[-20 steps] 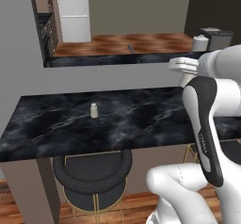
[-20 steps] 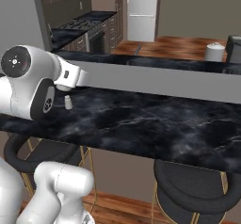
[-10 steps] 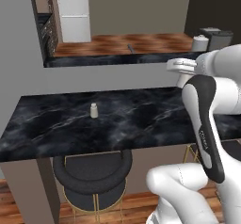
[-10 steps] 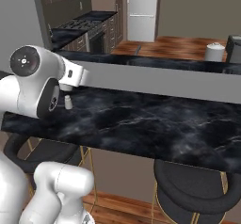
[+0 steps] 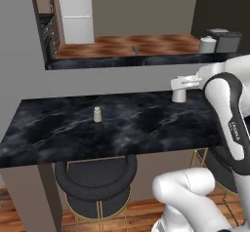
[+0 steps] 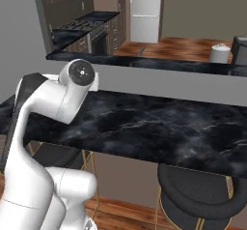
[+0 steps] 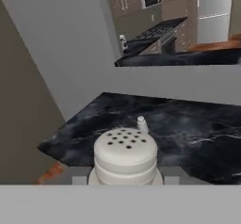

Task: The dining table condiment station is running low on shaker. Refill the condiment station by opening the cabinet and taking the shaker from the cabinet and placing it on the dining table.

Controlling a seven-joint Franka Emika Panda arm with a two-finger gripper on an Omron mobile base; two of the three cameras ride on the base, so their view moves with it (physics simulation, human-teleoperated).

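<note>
Two shakers show in the left base view. One shaker (image 5: 179, 95) sits in the gripper (image 5: 179, 84) at the far right of the dining table (image 5: 146, 128), and a second shaker (image 5: 97, 114) stands upright on the slab, well apart to the left. Over the last second the hand has dropped and drawn slightly left, so the carried shaker now hangs at or just above the marble; whether it touches, I cannot tell. That puts the task at its last step, I judge: set it down and let go. Small light lettering (image 5: 236, 131) runs down the forearm, too small to read with any certainty. A stool (image 5: 95, 177) is tucked under the table.

From the right base view, the arm's elbow has swung rightward and over the table's (image 6: 159, 127) near left corner, and it hides the hand. No writing can be read here.

Along the hand view, the shaker's (image 7: 125, 155) perforated top sits close and upright, with pale blocks of the gripper pressed against both sides of its base. So the tool is pinching it. Beyond it the second shaker (image 7: 141, 123) stands on the marble (image 7: 197, 124). Neither shaker carries a label.
</note>
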